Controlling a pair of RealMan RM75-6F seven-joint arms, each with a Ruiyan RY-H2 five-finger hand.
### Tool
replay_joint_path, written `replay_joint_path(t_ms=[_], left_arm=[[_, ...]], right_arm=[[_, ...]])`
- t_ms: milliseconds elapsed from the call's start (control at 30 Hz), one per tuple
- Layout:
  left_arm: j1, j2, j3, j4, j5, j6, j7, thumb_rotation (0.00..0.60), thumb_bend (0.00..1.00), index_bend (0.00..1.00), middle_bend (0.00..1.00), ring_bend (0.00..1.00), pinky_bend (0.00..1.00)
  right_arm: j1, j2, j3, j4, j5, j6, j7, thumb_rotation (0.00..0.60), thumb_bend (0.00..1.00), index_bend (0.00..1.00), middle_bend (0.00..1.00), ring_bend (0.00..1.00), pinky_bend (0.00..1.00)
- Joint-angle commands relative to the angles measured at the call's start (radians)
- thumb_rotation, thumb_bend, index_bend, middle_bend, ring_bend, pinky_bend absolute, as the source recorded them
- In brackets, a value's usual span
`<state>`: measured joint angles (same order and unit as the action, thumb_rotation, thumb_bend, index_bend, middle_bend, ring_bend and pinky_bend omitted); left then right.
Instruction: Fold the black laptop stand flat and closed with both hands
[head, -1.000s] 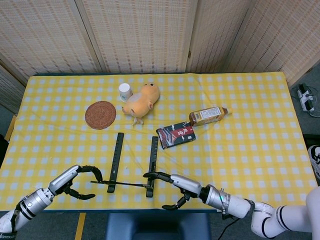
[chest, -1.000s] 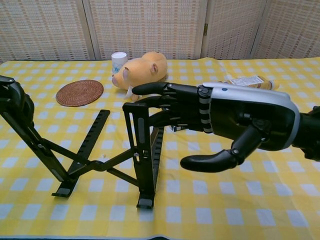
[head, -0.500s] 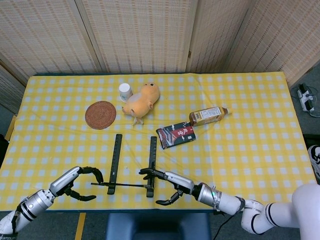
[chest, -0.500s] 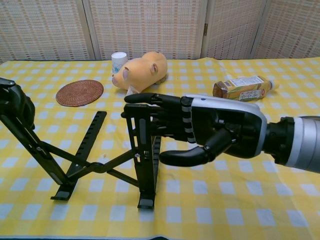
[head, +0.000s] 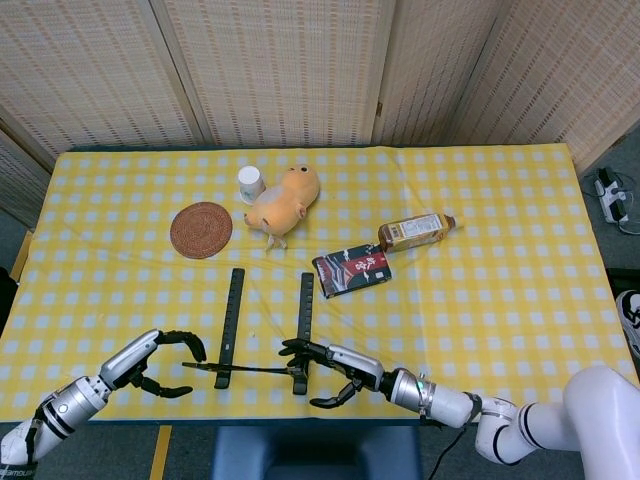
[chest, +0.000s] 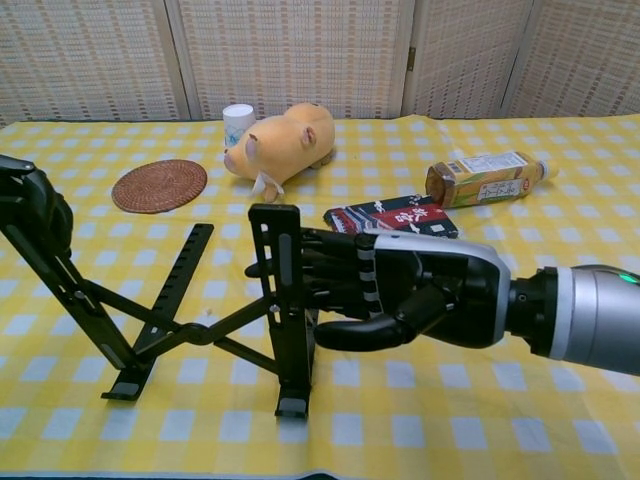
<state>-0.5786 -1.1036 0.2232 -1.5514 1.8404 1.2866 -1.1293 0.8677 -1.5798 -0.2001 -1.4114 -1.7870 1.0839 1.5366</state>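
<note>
Chest view shows the right hand has dropped lower, its fingers now touching the laptop stand, not yet clamped; left hand is open beside the other upright, so squeezing can begin

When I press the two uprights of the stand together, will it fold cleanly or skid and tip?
The laptop stand looks like thin rigid bars on crossed links, so it should fold rather than bend. It stands on narrow feet on a tablecloth, so it may slide or tip. The right robot hand and left robot hand flank it.
</note>
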Motion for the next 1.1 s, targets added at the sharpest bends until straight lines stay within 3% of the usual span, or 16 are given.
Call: replay_joint_path(t_ms=[33,467,733,900,1100], left_arm=[[-0.002,0.000,0.000,-0.001,-0.002,-0.003,-0.001,0.600,0.23,0.50,0.47,0.41,0.34],[-0.013,-0.001,-0.001,-0.006,-0.013,-0.019,0.001,0.600,0.23,0.50,0.47,0.41,0.34],[-0.011,-0.006,-0.009,-0.003,-0.028,-0.018,0.007,0.600,0.23,0.49,0.47,0.40,0.34],[0.012,-0.027,-0.030,0.014,-0.055,0.000,0.087,0.600,0.23,0.38,0.43,0.30,0.33],[0.011,-0.026,-0.019,0.033,-0.039,-0.038,0.207,0.600,0.23,0.21,0.28,0.16,0.21]], right_arm=[[-0.002,-0.012,-0.016,0.022,-0.001,0.003,0.037,0.600,0.34,0.00,0.11,0.15,0.00],[-0.006,-0.047,-0.058,0.067,-0.012,0.021,0.164,0.600,0.34,0.00,0.11,0.15,0.00],[-0.017,-0.046,-0.062,0.074,-0.012,0.039,0.125,0.600,0.34,0.00,0.11,0.15,0.00],[-0.023,-0.018,-0.054,0.046,-0.021,0.064,0.030,0.600,0.34,0.00,0.11,0.15,0.00],[-0.015,0.053,-0.032,-0.049,-0.025,0.083,-0.081,0.600,0.34,0.00,0.11,0.15,0.00]])
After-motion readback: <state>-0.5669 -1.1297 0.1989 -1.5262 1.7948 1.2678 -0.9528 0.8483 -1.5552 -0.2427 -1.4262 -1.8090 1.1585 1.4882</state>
